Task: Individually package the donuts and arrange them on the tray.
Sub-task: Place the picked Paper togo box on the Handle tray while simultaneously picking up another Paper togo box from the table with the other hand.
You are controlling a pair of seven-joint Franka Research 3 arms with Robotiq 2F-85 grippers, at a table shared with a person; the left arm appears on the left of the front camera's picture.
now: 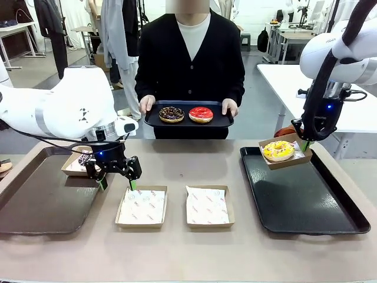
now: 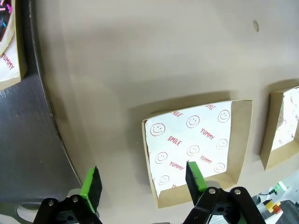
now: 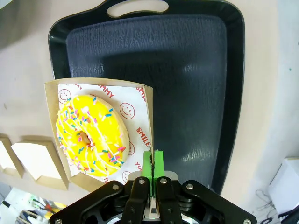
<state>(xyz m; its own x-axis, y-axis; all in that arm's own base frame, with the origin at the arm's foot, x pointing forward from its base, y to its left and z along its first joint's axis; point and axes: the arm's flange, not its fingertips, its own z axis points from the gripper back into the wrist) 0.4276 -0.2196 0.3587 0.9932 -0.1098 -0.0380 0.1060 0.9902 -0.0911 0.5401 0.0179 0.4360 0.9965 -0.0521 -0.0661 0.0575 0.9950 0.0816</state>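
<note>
Sitting in its paper-lined box, the yellow donut is hanging at the far inner corner of the right tray. The box is partly overhanging the rim, and its base is not touching the tray. The right gripper is pinching one side wall of that box, with its jaws closed flat on the thin cardboard.

Setting this box down looks like the step in hand. A one-wall pinch is likely letting the donut's weight sag the far side, so levelling matters. The whole base should be coming inside the rim and tucked into the corner, leaving room for three more. Letting go should be waiting until the base is lying flat.

Counting outward, four donuts are showing:
- the yellow one
- the red donut and the dark chocolate donut, both on the person's tray
- the sprinkled donut, in the sprinkled donut's box on the left tray

Four boxes are showing, two filled. The left empty box and the right empty box are lying on the table. Three trays are showing.

The left gripper is hovering wide open and holding nothing, beside the left empty box.
</note>
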